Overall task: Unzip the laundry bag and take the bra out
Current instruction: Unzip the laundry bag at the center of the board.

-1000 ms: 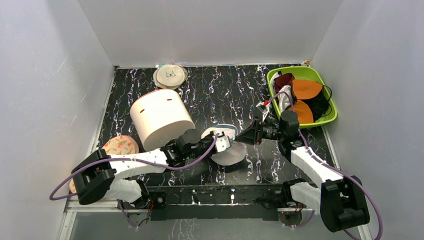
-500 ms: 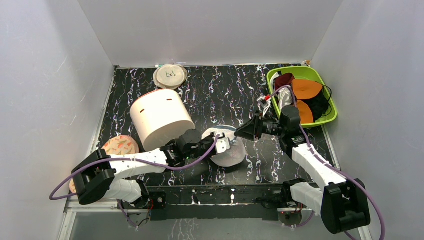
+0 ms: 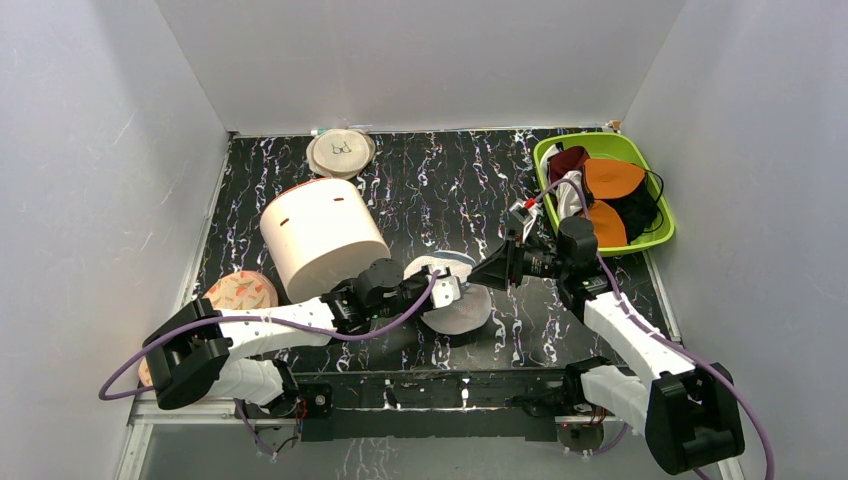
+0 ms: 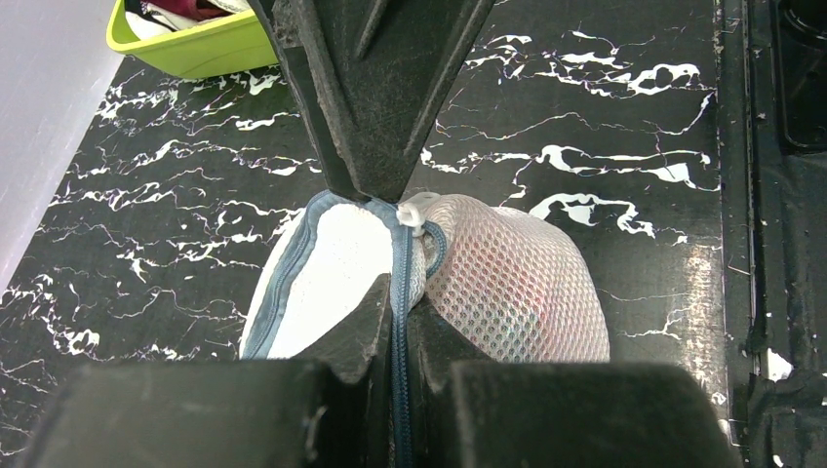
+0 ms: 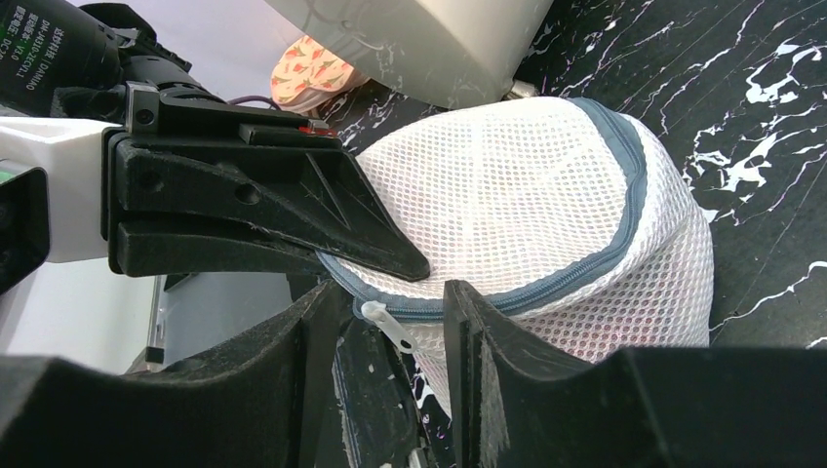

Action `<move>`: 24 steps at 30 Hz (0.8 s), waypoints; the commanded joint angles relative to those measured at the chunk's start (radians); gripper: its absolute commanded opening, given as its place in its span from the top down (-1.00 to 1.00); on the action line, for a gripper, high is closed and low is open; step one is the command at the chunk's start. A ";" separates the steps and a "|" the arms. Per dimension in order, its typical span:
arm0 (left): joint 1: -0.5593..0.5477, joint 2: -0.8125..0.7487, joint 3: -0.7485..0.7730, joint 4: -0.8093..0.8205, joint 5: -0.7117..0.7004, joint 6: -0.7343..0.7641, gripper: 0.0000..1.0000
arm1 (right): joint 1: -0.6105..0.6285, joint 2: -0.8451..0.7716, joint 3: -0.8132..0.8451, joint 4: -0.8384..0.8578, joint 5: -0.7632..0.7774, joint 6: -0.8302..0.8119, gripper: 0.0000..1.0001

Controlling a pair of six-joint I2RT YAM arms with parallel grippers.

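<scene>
The laundry bag is a small white mesh pouch with a blue-grey zip, lying between the two arms. My left gripper is shut on the bag's zip rim, the zip tape pinched between its fingers. My right gripper is part open at the zip pull, beside my left gripper. In the right wrist view the white zip pull hangs between its fingers, untouched. The bra is hidden inside the bag; only a faint red tint shows through the mesh.
A big cream cylinder stands to the left of the bag. A flat beige disc lies at the back. A green tub with orange and dark garments sits at the back right. A patterned round pouch lies at the left.
My right gripper has shifted slightly at the zip pull, still open. My left gripper keeps its hold on the zip rim and has not moved.
</scene>
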 commanded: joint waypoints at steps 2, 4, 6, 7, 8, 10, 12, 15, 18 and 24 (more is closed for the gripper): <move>0.002 -0.045 0.031 0.030 0.025 0.011 1.00 | 0.005 -0.022 -0.004 0.002 -0.008 -0.014 0.16; 0.003 -0.047 0.031 0.031 0.025 0.012 1.00 | 0.004 -0.030 -0.006 -0.018 0.011 -0.025 0.09; 0.002 -0.048 0.031 0.029 0.025 0.011 1.00 | 0.004 -0.042 -0.009 -0.029 0.038 -0.026 0.06; 0.002 -0.049 0.031 0.028 0.025 0.012 1.00 | 0.004 -0.049 -0.008 -0.040 0.049 -0.030 0.04; 0.002 -0.050 0.031 0.028 0.026 0.013 1.00 | 0.003 -0.054 -0.008 -0.051 0.058 -0.036 -0.01; 0.002 -0.050 0.033 0.025 0.025 0.013 1.00 | 0.003 -0.068 -0.005 -0.085 0.074 -0.054 -0.07; 0.003 -0.049 0.035 0.024 0.026 0.014 1.00 | 0.003 -0.075 -0.008 -0.097 0.064 -0.064 -0.06; 0.002 -0.053 0.036 0.023 0.031 0.013 1.00 | 0.005 -0.057 -0.021 -0.061 0.018 -0.048 0.03; 0.002 -0.053 0.036 0.021 0.036 0.013 1.00 | 0.017 -0.032 -0.024 -0.028 -0.012 -0.031 0.10; 0.002 -0.049 0.038 0.018 0.033 0.015 1.00 | 0.028 -0.051 -0.033 -0.026 -0.011 -0.023 0.13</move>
